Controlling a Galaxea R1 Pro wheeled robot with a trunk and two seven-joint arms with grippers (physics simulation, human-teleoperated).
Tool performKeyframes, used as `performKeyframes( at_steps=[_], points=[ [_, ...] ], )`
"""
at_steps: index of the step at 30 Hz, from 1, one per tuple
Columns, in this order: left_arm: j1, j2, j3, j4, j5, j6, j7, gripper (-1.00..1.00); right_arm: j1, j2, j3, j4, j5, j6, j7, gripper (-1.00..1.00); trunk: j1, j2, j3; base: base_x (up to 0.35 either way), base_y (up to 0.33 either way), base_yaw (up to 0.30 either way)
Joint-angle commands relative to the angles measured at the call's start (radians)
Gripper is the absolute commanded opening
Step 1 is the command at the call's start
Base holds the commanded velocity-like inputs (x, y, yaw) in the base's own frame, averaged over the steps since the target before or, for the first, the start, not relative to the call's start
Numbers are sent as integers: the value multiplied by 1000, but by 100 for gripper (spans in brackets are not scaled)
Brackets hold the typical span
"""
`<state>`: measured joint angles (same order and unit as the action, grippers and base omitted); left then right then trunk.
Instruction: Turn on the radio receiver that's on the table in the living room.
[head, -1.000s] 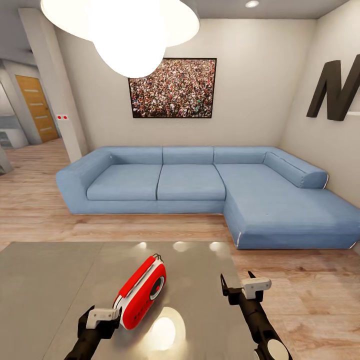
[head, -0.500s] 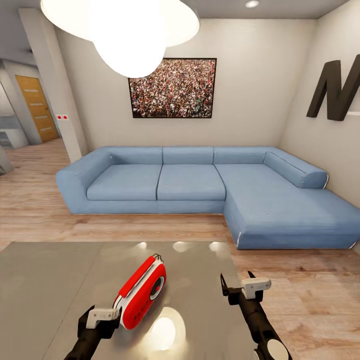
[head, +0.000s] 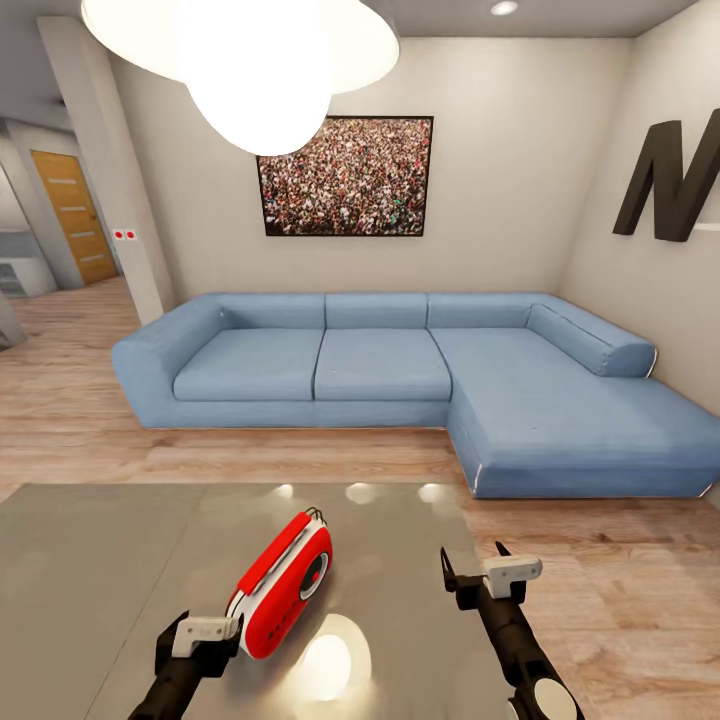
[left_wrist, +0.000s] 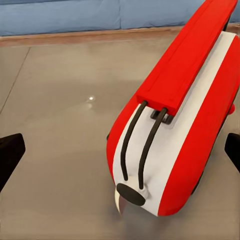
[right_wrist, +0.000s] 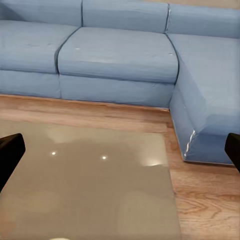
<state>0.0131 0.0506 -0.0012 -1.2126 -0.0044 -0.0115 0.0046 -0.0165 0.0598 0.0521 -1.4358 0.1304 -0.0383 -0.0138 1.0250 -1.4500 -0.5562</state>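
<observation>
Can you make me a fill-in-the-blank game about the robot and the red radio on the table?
1. The radio receiver rests on the grey ____.
2. The gripper closest to the radio is the ____ gripper.
3. Behind the table stands a big sofa coloured ____.
4. The fingers of the right gripper are spread ____, holding nothing.

Missing words: table; left; blue; open

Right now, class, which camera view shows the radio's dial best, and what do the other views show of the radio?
The head view: the radio lies on the table with its round dial facing the camera. The left wrist view shows the radio's handle and white side close up. The right wrist view looks over table and sofa.
</observation>
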Motion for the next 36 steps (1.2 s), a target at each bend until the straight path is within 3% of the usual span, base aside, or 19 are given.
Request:
performKeyframes(
  at_steps=[1,13,36],
  points=[
    [0,0,1,0,0,1,0,100,0,0,0,0,0,0,0,100,0,0,0,0,0,0],
    [0,-16,3,1,0,5,0,100,1,0,0,0,0,0,0,100,0,0,0,0,0,0],
    [0,-17,3,2,0,5,0,100,0,-1,2,0,0,-8,3,100,0,0,0,0,0,0]
  ],
)
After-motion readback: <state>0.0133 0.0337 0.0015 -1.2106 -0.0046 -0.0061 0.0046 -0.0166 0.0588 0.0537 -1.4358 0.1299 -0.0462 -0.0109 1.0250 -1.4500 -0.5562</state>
